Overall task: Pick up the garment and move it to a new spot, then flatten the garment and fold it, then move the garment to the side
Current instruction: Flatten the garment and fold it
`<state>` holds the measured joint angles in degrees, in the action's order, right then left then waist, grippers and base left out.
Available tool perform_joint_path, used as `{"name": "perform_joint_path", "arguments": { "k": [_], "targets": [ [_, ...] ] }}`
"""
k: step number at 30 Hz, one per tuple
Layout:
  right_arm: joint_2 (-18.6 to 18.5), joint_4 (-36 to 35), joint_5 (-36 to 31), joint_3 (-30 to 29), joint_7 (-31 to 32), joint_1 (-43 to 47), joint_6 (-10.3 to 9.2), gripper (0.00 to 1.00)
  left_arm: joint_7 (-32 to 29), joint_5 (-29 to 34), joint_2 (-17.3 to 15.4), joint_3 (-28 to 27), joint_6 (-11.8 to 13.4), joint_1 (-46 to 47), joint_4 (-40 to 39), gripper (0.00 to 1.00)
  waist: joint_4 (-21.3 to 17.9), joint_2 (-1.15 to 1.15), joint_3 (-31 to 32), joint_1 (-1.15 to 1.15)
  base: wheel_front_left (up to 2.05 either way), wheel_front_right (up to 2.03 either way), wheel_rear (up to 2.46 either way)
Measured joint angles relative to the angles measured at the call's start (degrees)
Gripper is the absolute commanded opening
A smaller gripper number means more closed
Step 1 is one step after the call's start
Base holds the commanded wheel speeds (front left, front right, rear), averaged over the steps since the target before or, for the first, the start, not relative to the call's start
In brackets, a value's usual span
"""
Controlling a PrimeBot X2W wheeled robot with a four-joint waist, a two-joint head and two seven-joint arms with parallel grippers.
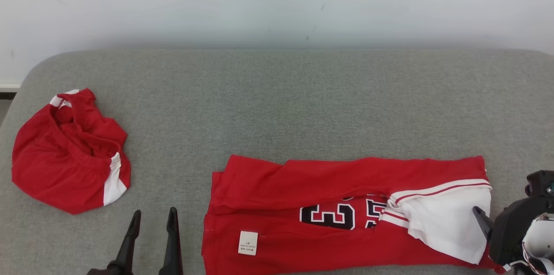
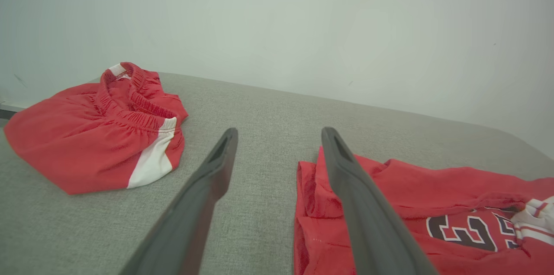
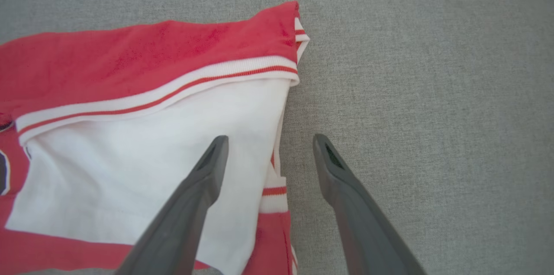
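Red jersey (image 1: 329, 179) is lying along the near edge of the grey cushioned surface (image 1: 277, 101), right of centre, running left-right. It is looking already folded in lengthwise: the far long side is flipped over the middle, part of the black number (image 1: 335, 215) is showing in the gap, the white care label (image 1: 248, 242) is sitting near the left end, and the white sleeve panel (image 1: 441, 218) is lying on the right end. Red shorts (image 1: 65, 162) are bunched near the left edge, well apart from the jersey.

Left gripper (image 1: 155, 212) is sitting at the near edge between shorts and jersey, just beside the jersey's left end. Its fingers are spread wide and holding nothing. Right gripper (image 3: 270, 137) is also wide open and empty, and is straddling the jersey's right end: one finger over the white panel, the other over bare surface. Cannot tell if the tips are touching the cloth.

Handling, as a judgement: the jersey is light, thin and floppy, with no stiffness, so it is going to sag and unfold if lifted from one point. The layers are likely sliding over each other easily. The best hold is looking like a pinch through all layers at each short end, near the corners, both grippers lifting together. The ribbed trim at the right end is giving a firmer bite than the plain knit. Snagging only the top layer is the main risk.
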<state>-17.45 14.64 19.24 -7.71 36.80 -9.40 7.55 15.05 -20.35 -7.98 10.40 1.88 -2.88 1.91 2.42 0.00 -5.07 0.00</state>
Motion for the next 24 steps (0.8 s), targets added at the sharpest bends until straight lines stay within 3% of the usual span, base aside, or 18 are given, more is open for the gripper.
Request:
{"name": "perform_joint_path", "arguments": {
  "k": [8,18,19,21,24],
  "targets": [
    [-0.4,6.2,-2.3,-0.6,0.0,-2.1,0.00,1.00,0.0,5.1,3.8,-6.1,-5.4,-1.9,-0.2,1.00,2.0,0.00,-1.2,0.00,0.00,0.00,0.00],
    [0.4,10.5,-2.3,-2.6,0.4,-3.1,-0.24,1.00,0.0,7.2,4.9,-7.0,-6.9,-1.8,1.0,1.00,5.2,-0.01,-2.8,0.00,0.00,0.00,0.00],
    [0.4,10.6,-2.1,-2.4,0.8,-3.3,-0.36,0.58,0.0,7.3,5.0,-7.1,-7.0,-1.8,1.1,1.00,5.6,-0.01,-3.0,0.00,0.00,0.00,0.00],
    [0.6,10.4,-1.7,-2.1,0.7,-3.5,-0.35,0.00,0.0,7.2,5.0,-7.4,-7.0,-1.8,1.3,1.00,5.7,0.00,-3.0,0.00,0.00,0.00,0.00],
    [1.3,10.2,-2.6,-2.1,-0.5,-3.9,-0.16,0.00,0.0,6.6,5.0,-7.9,-6.9,-1.8,1.5,1.00,5.4,0.00,-2.8,0.00,0.00,0.00,0.00]
  ]
}}
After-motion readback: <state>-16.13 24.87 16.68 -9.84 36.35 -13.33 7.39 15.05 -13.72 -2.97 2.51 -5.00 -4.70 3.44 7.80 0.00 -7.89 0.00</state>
